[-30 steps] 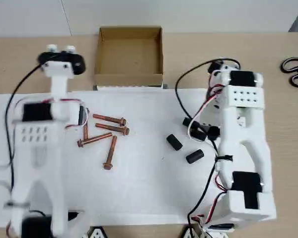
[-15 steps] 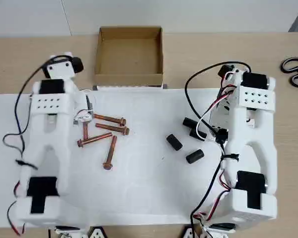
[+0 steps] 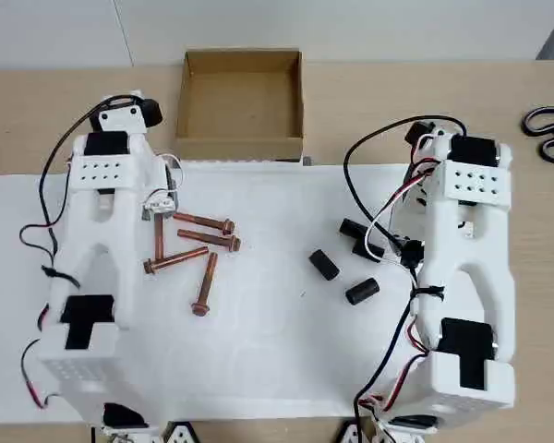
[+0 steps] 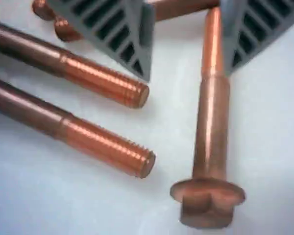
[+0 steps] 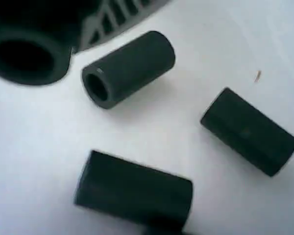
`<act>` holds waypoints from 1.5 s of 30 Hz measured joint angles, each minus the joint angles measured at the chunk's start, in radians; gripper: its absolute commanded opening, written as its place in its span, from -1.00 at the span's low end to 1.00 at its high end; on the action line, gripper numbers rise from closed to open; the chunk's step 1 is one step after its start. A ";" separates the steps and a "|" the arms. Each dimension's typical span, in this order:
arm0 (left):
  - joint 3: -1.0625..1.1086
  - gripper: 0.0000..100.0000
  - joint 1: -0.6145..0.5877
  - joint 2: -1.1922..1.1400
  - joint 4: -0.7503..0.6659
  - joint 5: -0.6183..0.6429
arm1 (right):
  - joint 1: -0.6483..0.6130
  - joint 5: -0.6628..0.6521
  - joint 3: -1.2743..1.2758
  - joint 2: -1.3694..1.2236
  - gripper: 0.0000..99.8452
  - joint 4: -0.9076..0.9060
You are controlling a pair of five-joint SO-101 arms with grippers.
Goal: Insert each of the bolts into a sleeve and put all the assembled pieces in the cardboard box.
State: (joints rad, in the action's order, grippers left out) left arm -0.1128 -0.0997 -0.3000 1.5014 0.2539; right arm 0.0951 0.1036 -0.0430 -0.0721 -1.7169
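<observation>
Scissors (image 3: pixel 547 132) far right; left gripper (image 4: pixel 186 66) apart astride bolt (image 4: pixel 210 137); right gripper (image 5: pixel 112 19) by sleeves (image 5: pixel 130 68), state unclear.

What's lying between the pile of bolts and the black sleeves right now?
Nothing. In the high view, the stretch between the bolts and the sleeves is bare white sheet.

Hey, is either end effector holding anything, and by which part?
Left end effector: nothing held; open astride the shank of a copper-coloured metal bolt. Right end effector: cannot be told.
</observation>
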 measured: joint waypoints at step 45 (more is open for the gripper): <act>-0.172 -0.81 -0.064 -0.307 -0.055 -0.106 | 0.000 0.000 0.000 0.000 -0.99 0.000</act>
State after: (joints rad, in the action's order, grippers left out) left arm -0.2846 -0.1642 -0.6068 1.4461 0.1481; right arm 0.0951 0.1036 -0.0430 -0.0721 -1.7169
